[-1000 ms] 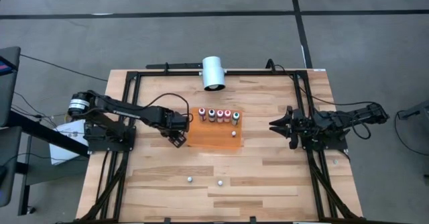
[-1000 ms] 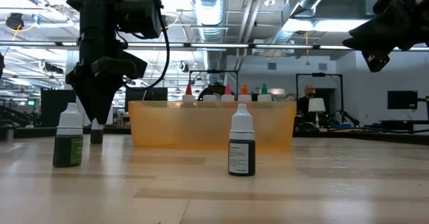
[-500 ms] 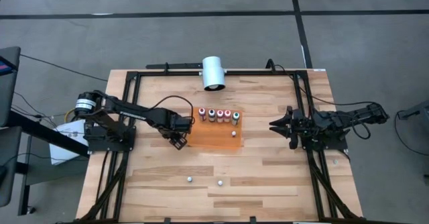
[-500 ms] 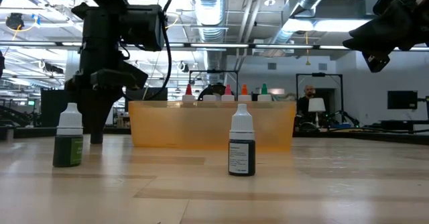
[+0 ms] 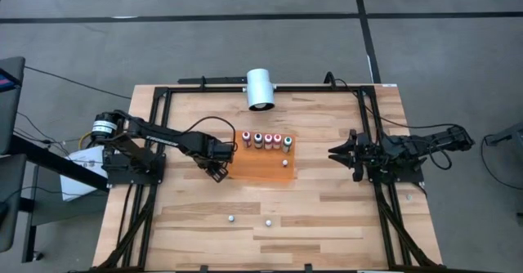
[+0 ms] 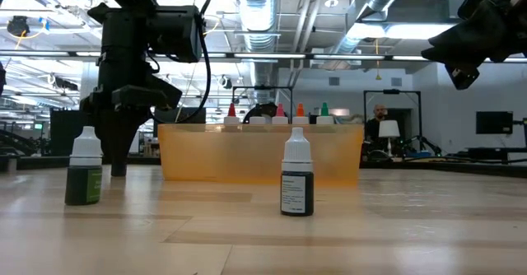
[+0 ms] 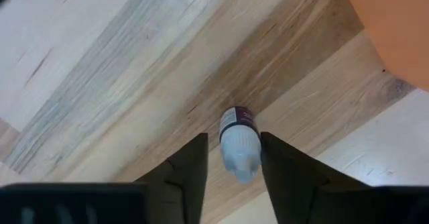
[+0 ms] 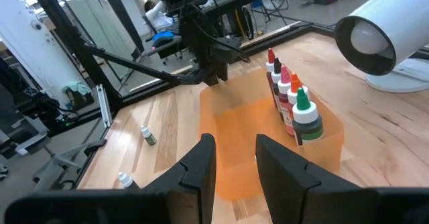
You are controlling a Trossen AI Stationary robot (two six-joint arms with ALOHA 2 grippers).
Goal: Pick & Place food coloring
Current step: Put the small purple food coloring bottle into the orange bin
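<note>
Desk-level, a small bottle (image 7: 238, 142) stands between the left gripper's (image 7: 232, 158) open jaws; close squarely on its body, gently.

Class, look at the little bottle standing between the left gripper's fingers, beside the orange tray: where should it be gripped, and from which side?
Probably from above, with the left gripper closing across the small bottle. It stands upright on the table just outside the orange tray, pale cap up, so the round body or cap offers opposite sides to the fingers.
</note>
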